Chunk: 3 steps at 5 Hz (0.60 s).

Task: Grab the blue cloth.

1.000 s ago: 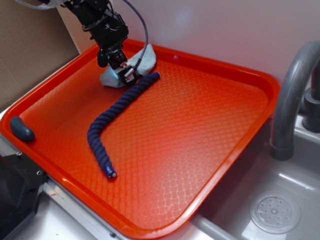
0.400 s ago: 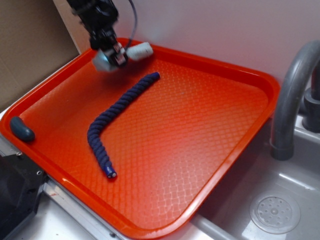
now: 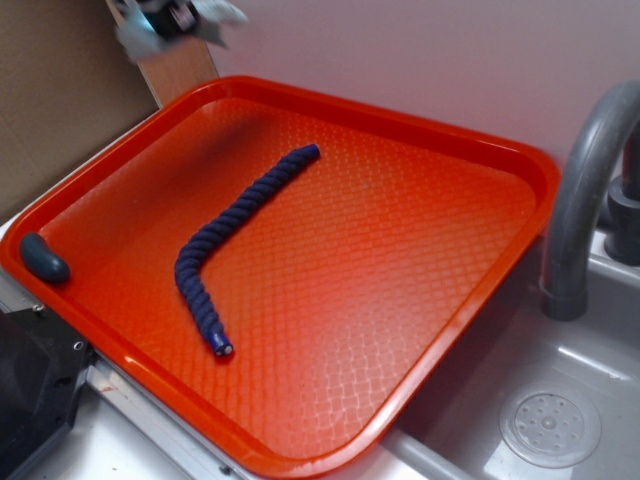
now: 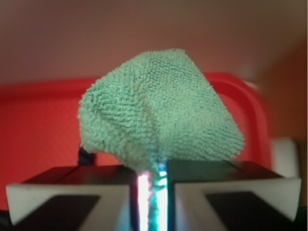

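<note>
On the counter beside the sink [image 3: 570, 400], the red tray [image 3: 440, 250] holds a navy rope [image 3: 235, 235] and a dark oval lump [image 3: 43, 258]. High above its far corner, the gripper [image 3: 172, 15] clenches the blue cloth [image 4: 159, 115], which bunches between its fingers [image 4: 67, 192].

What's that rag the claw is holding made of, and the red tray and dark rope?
The blue cloth looks like terry fabric: nubby, looped, matte pile. The tray appears to be glossy moulded plastic with a diamond-embossed floor. The rope seems to be twisted navy fibre cord, probably cotton.

Blue cloth [image 4: 159, 120] in end effector [image 4: 153, 192], now higher, clear of tray [image 3: 520, 160].
</note>
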Available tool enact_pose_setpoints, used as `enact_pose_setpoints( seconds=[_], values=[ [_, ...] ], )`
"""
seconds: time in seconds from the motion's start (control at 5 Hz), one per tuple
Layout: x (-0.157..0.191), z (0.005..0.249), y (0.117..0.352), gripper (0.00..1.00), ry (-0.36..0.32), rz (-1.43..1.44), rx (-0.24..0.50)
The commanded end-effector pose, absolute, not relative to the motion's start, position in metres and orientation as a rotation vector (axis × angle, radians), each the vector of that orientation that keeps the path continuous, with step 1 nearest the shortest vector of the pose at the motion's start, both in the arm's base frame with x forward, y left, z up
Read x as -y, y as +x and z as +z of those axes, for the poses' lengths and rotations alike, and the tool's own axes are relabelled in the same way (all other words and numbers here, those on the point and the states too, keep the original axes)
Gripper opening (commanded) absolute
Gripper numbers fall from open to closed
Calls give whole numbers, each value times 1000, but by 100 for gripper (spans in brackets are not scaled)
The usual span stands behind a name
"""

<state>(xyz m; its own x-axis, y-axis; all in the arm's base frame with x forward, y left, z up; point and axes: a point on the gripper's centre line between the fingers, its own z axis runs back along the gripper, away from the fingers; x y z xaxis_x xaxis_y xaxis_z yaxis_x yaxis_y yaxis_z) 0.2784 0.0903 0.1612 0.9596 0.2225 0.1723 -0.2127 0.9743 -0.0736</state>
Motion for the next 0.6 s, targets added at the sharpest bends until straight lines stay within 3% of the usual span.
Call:
enact_pose_setpoints(
  seconds=[0.0, 0.4],
  values=[
    [-173, 244, 252, 0, 50, 709, 230],
    [-164, 232, 263, 0, 87, 643, 245]
  ],
)
